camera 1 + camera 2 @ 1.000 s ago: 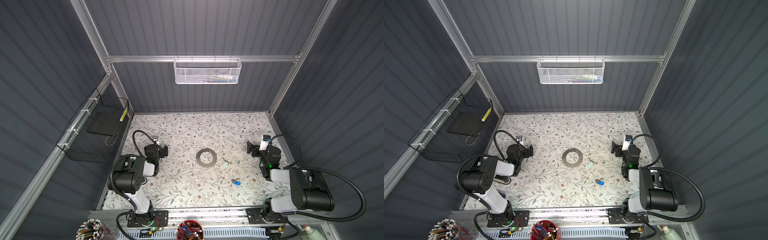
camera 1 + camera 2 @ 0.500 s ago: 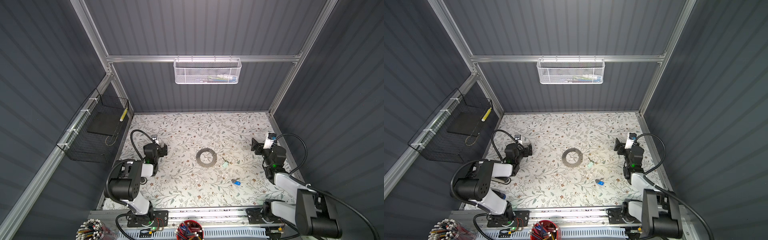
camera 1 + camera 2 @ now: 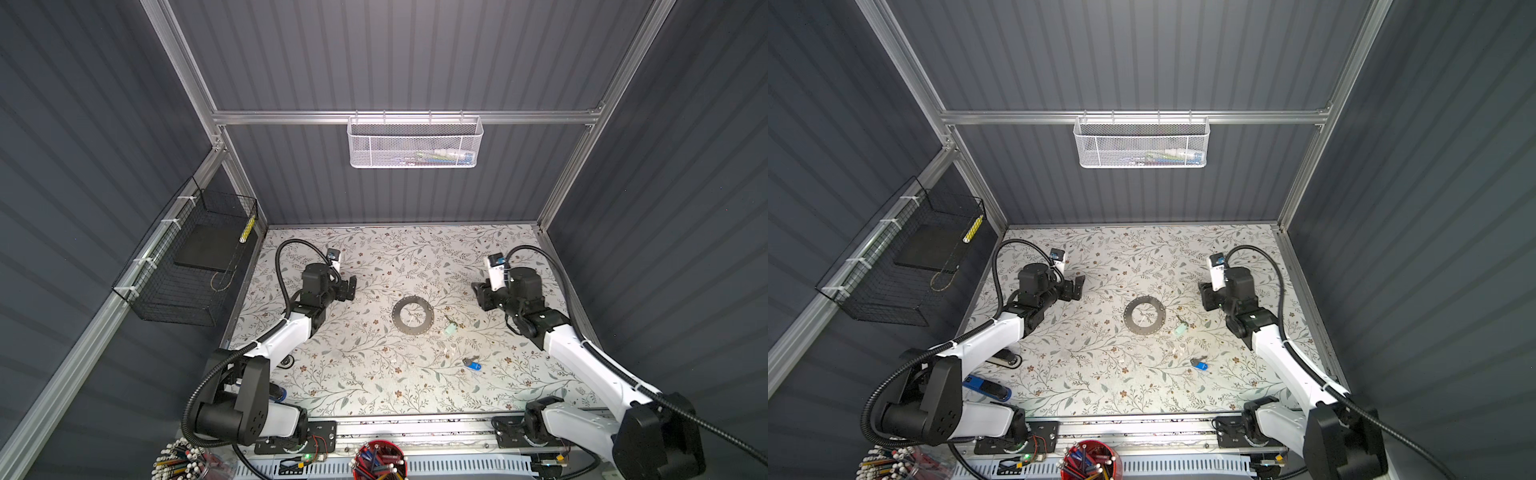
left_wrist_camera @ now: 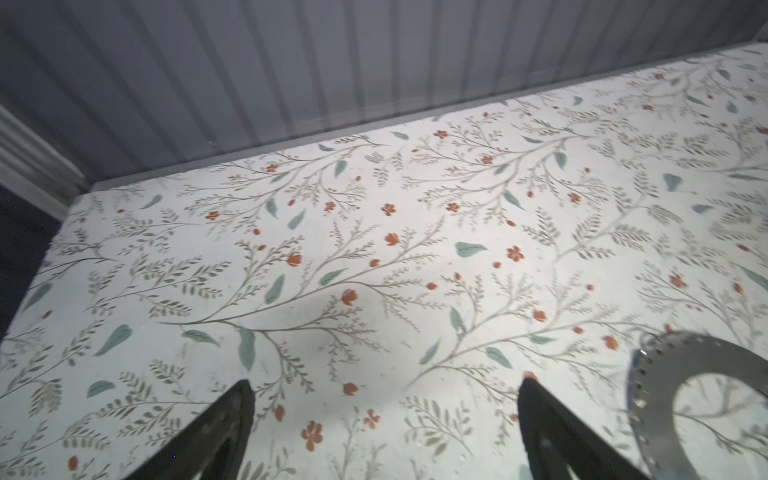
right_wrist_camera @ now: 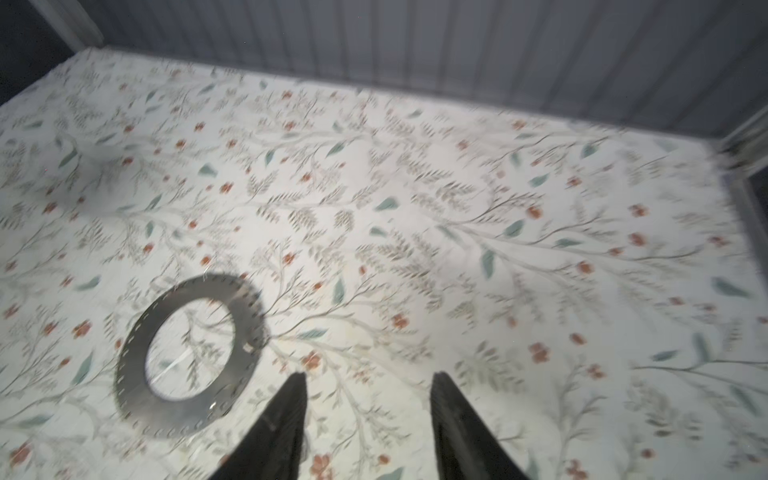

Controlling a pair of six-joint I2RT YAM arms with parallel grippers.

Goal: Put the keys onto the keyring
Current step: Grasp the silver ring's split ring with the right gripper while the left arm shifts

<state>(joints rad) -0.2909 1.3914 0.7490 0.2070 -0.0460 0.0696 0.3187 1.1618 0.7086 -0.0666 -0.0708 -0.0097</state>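
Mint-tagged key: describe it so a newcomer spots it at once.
On the floral tabletop lies a grey keyring. The mint-tagged key sits just right of it in both top views. Its tag is pale mint; the other key's is blue.

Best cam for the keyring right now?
Right wrist: the keyring is whole and large, though slightly blurred. Left wrist cuts it at the frame edge; in both top views it is whole but small.

White mesh basket (image 3: 415, 143) on the rear rail, black wire basket (image 3: 178, 299) at left, blue-and-black stapler (image 3: 986, 387) on floral tabletop (image 3: 1100, 376).
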